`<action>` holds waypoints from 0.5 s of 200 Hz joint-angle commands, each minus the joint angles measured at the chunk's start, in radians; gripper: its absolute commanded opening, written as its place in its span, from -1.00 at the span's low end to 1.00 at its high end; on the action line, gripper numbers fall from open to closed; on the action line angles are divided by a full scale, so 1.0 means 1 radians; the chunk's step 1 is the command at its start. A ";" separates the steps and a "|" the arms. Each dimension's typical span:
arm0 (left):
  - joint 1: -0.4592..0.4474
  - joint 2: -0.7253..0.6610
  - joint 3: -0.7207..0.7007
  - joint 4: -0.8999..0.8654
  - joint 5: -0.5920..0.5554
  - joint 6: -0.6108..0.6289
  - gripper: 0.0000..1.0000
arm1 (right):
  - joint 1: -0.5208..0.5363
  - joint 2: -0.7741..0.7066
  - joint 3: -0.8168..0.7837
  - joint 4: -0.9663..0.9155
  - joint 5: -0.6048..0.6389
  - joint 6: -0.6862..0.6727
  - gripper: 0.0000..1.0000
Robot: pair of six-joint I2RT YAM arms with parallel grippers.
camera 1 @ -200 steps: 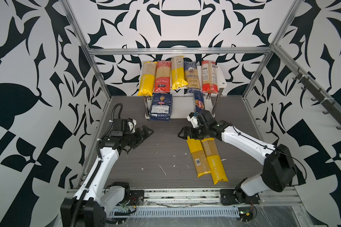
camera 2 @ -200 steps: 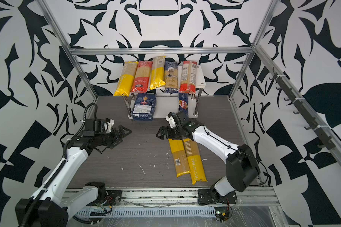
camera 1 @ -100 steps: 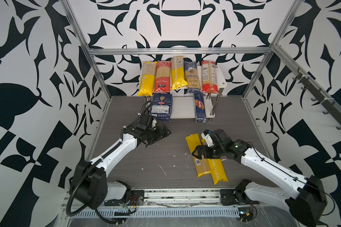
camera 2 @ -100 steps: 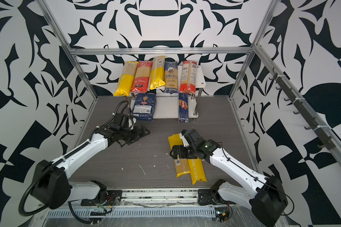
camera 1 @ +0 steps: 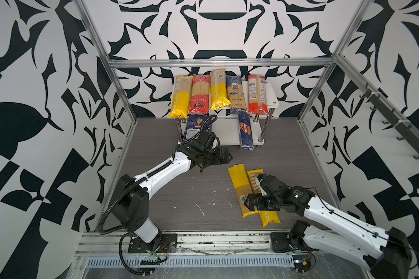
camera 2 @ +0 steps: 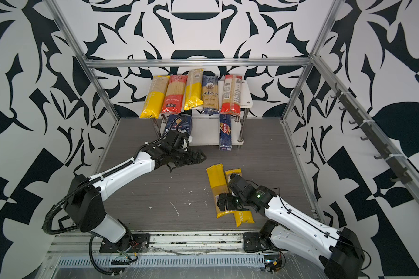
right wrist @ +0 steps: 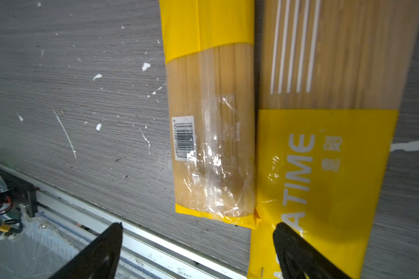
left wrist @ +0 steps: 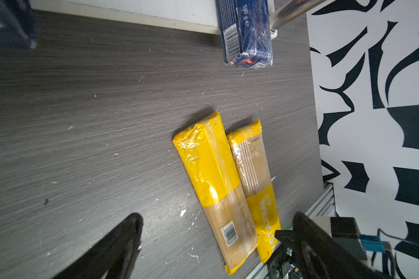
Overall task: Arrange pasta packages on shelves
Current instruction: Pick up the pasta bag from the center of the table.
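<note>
Right claw [right wrist: 198, 225] lowered over yellow bags [right wrist: 213, 145] | upper shelf [camera 1: 272, 99]: top views only

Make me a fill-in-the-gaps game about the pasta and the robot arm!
1. The top shelf holds ___ pasta packs.
2. Two ___ spaghetti bags lie side by side on the table.
3. The slim Barilla box on the lower shelf is ___ in colour.
4. The right end effector over those two bags has its jaws ___.

Missing words: five; yellow; blue; open.
</note>
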 commanded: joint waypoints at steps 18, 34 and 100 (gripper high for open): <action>0.003 -0.001 0.056 -0.073 -0.041 0.064 0.99 | 0.051 0.071 0.012 0.023 0.104 0.028 1.00; 0.003 -0.015 0.062 -0.084 -0.047 0.079 0.99 | 0.067 0.118 0.012 0.050 0.121 0.026 1.00; 0.003 -0.127 0.009 -0.141 -0.128 0.157 0.99 | 0.087 0.288 0.053 0.108 0.157 -0.016 1.00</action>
